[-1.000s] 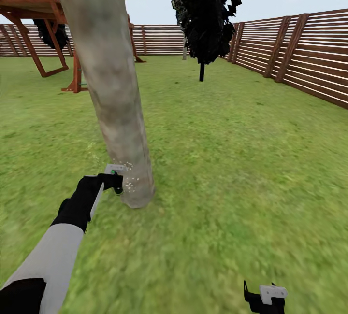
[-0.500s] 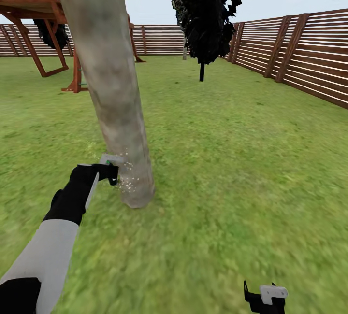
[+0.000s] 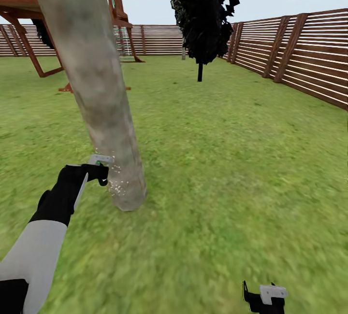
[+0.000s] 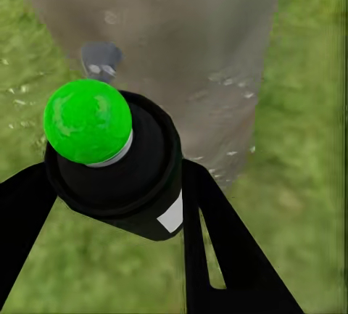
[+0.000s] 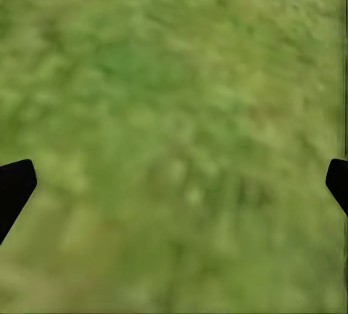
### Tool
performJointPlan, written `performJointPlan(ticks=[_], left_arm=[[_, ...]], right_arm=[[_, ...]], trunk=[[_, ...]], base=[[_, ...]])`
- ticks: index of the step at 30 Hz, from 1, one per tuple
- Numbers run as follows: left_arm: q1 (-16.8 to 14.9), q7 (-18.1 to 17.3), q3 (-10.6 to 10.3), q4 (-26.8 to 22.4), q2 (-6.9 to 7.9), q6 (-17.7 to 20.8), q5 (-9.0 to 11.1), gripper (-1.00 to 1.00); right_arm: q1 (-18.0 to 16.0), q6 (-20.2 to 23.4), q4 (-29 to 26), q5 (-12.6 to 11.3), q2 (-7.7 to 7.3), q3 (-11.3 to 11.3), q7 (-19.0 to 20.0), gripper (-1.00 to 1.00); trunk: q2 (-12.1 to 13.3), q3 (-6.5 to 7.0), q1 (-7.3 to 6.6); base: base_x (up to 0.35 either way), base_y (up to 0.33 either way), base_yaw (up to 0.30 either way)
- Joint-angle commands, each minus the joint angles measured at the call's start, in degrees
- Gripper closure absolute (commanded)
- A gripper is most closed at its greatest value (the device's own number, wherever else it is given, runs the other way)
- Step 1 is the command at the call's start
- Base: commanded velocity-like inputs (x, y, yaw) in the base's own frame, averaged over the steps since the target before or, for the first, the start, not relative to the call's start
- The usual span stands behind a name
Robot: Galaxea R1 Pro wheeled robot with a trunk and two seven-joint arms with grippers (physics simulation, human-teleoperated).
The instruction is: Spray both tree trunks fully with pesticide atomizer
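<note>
L arm reaches fwd at the head view's left, left gripper (image 3: pixel 99 171) clamped on the pesticide atomizer (image 4: pixel 119 169), fingers either side of the dark body; its dot reads green in the left wrist view. The key relation: nozzle end sits just beside the tree trunk (image 3: pixel 99 96), low down near the base, pointing at the bark. Trunk's long axis runs up and leans toward the view's left, so most of its length lies above the gripper; my read is that coverage needs the L arm to work upward along that axis. White pesticide (image 3: pixel 116 187) specks cluster on the trunk foot and drift near the nozzle. Further right, a dark columnar tree (image 3: pixel 203 12) stands well apart by the fence (image 3: pixel 299 48). Right gripper (image 3: pixel 263 297) hangs low over grass (image 3: pixel 232 159), jaws spread, holding nothing, far from the trunk vs the L.
</note>
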Motion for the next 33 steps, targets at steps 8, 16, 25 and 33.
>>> performJointPlan(ticks=[8,16,25,33], left_arm=[[0.0,0.21,-0.02,0.0,-0.08,-0.09,0.11,1.0],[0.0,0.21,-0.02,0.0,-0.16,-0.09,0.25,1.0],[0.0,0.3,-0.02,-0.69,-0.26,-0.01,0.0,1.0],[0.0,0.33,-0.02,-0.76,-0.26,0.08,-0.19,1.0]], right_arm=[[0.0,0.0,0.0,-0.02,0.0,0.0,0.0,-1.0],[0.0,0.0,0.0,-0.02,0.0,0.0,0.0,-1.0],[0.0,0.0,0.0,-0.02,0.0,0.0,0.0,-1.0],[0.0,0.0,-0.09,-0.03,0.0,0.0,0.0,-1.0]], trunk=[[0.0,0.0,0.0],[0.0,0.0,0.0],[0.0,0.0,0.0],[0.0,0.0,0.0]], base=[[0.001,-0.272,0.045],[0.0,-0.273,0.27],[0.069,-0.273,0.025],[0.002,-0.273,0.121]])
